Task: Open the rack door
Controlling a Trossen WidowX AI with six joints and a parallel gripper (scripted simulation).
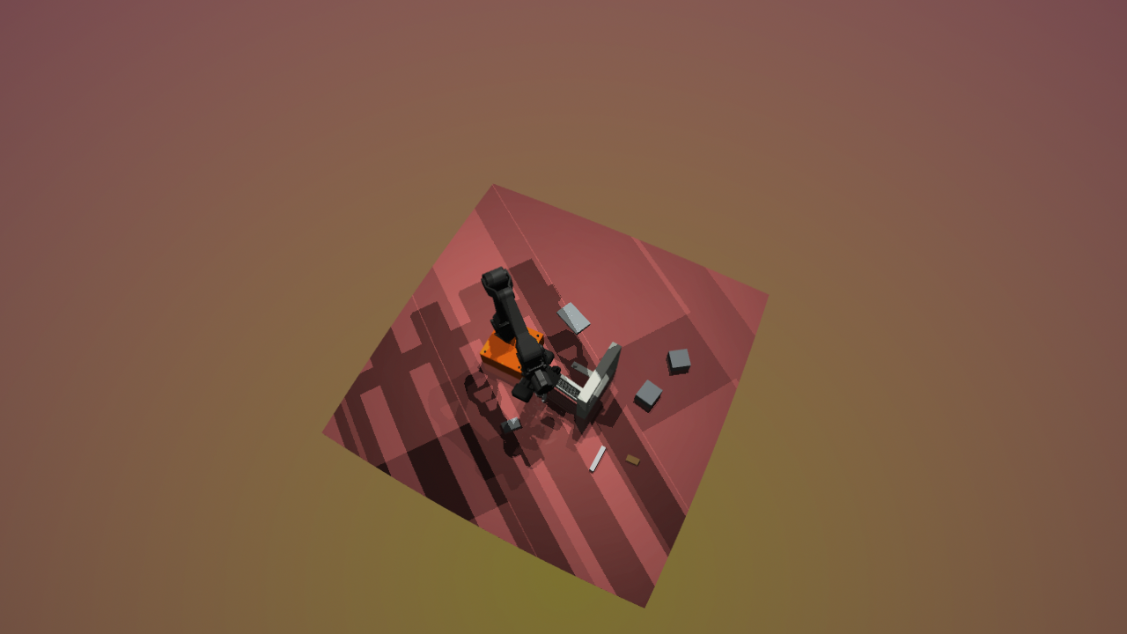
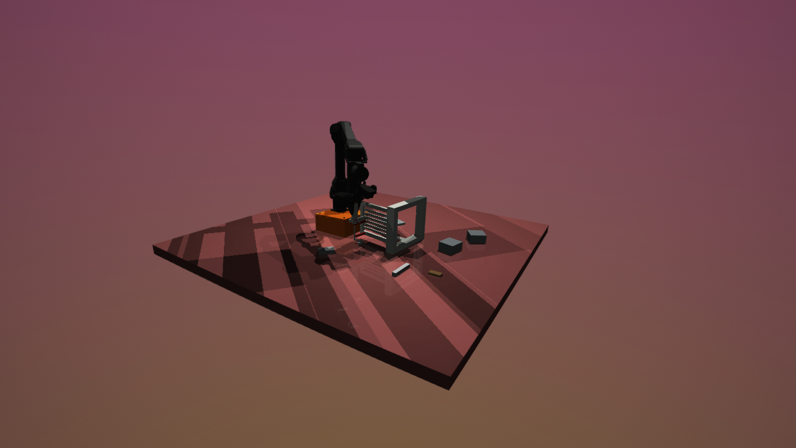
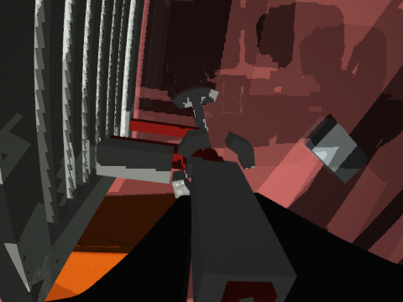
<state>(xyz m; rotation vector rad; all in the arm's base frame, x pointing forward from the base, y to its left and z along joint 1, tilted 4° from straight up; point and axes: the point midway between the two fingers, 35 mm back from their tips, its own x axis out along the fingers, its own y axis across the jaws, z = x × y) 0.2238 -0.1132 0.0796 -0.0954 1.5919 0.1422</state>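
Observation:
The slatted door stands swung out from the pale frame, roughly square to it in the top view. The dark upright handle is at the door's free side, on the arm's side of the rack. My gripper points down and is shut on the handle, a black finger on either side. A block and red bars lie between handle and slats in the wrist view. How far the handle is turned I cannot tell.
Two grey blocks lie beyond the frame. A pale slab is on the frame's other side. A small grey block, a white bar and a tan block lie nearer the exterior camera.

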